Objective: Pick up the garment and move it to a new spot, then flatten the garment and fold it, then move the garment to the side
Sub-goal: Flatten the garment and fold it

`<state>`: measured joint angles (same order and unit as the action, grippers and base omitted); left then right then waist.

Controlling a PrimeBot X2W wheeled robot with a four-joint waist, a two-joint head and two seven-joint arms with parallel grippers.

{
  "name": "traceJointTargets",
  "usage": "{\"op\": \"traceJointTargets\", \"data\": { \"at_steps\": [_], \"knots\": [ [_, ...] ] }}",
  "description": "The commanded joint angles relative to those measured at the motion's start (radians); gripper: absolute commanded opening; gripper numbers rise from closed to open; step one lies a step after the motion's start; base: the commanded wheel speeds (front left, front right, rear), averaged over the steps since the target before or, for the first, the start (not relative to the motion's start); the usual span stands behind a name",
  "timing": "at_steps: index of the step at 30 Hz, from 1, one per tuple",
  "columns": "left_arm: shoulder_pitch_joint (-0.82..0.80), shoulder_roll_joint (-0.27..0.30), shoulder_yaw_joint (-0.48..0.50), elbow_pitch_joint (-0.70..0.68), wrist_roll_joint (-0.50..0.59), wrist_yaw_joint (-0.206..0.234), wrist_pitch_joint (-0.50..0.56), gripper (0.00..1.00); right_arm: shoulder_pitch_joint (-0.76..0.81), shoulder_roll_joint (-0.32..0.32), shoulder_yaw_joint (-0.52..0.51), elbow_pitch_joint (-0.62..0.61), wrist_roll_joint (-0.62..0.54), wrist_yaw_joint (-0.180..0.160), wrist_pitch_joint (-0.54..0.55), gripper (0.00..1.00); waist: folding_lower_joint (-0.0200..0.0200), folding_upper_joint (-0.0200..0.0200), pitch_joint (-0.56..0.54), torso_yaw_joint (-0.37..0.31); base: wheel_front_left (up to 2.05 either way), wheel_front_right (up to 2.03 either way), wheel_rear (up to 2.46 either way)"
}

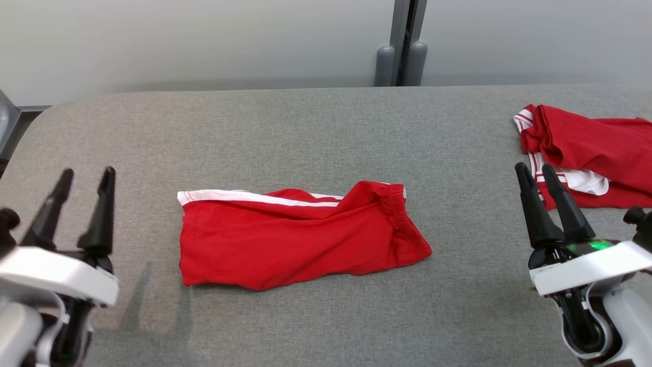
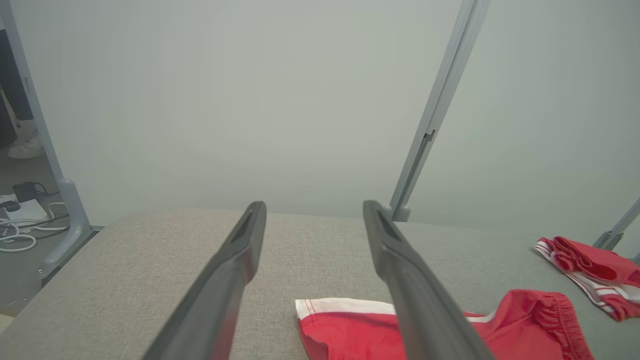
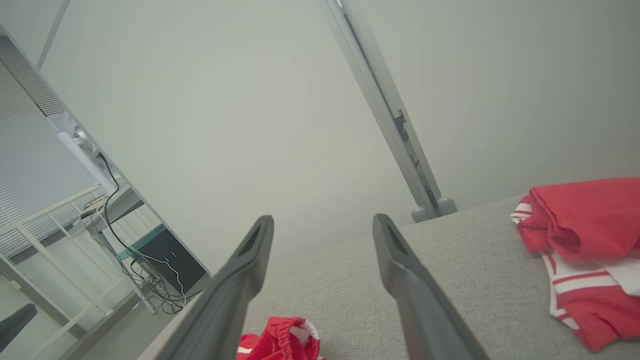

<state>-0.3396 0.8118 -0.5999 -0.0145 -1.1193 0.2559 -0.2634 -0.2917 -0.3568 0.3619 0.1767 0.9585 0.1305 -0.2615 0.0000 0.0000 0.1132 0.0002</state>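
The garment (image 1: 300, 234), red shorts with a white side stripe, lies folded and a little rumpled in the middle of the grey padded table (image 1: 326, 127), waistband to the right. My left gripper (image 1: 86, 173) hovers open to its left, with nothing between the fingers. My right gripper (image 1: 534, 167) stands open well to its right, also holding nothing. The left wrist view has the open left gripper (image 2: 314, 205) above the garment's (image 2: 350, 330) striped hem. Below the open right gripper (image 3: 322, 218) in the right wrist view, the garment's (image 3: 280, 340) waistband peeks in.
A second red and white garment (image 1: 591, 148) lies bunched at the table's right edge, just beyond my right gripper, and appears as a red heap (image 3: 585, 225) in the right wrist view. A grey post (image 1: 402, 46) and pale wall stand behind the table.
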Motion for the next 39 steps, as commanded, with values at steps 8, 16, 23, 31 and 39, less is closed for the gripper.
{"op": "traceJointTargets", "data": {
  "at_steps": [8,16,23,31,39],
  "knots": [
    [0.224,-0.258,0.255,0.02,0.287,-0.059,-0.001,1.0,0.097,0.176,-0.174,0.05,-0.248,0.001,-0.004,1.0,0.0,0.0,-0.007,0.012,0.0,0.0,0.0],
    [0.302,-0.44,0.362,0.065,0.469,-0.148,-0.001,1.0,0.098,0.193,-0.157,0.172,-0.375,0.001,0.024,1.0,0.0,0.0,-0.019,0.045,0.0,0.0,0.0],
    [0.311,-0.545,0.412,0.145,0.561,-0.235,-0.001,1.0,0.071,0.183,-0.094,0.249,-0.43,0.001,0.068,1.0,0.0,0.0,-0.039,0.077,0.0,0.0,0.0],
    [0.304,-0.593,0.444,0.191,0.614,-0.285,-0.001,1.0,0.0,0.203,-0.017,0.331,-0.408,0.001,0.147,1.0,0.0,0.0,-0.046,0.091,0.0,0.0,0.0],
    [0.286,-0.625,0.458,0.223,0.652,-0.319,-0.001,1.0,-0.113,0.211,0.056,0.448,-0.298,0.001,0.194,1.0,0.0,0.0,-0.03,0.126,0.0,0.0,0.0]
  ]
}}
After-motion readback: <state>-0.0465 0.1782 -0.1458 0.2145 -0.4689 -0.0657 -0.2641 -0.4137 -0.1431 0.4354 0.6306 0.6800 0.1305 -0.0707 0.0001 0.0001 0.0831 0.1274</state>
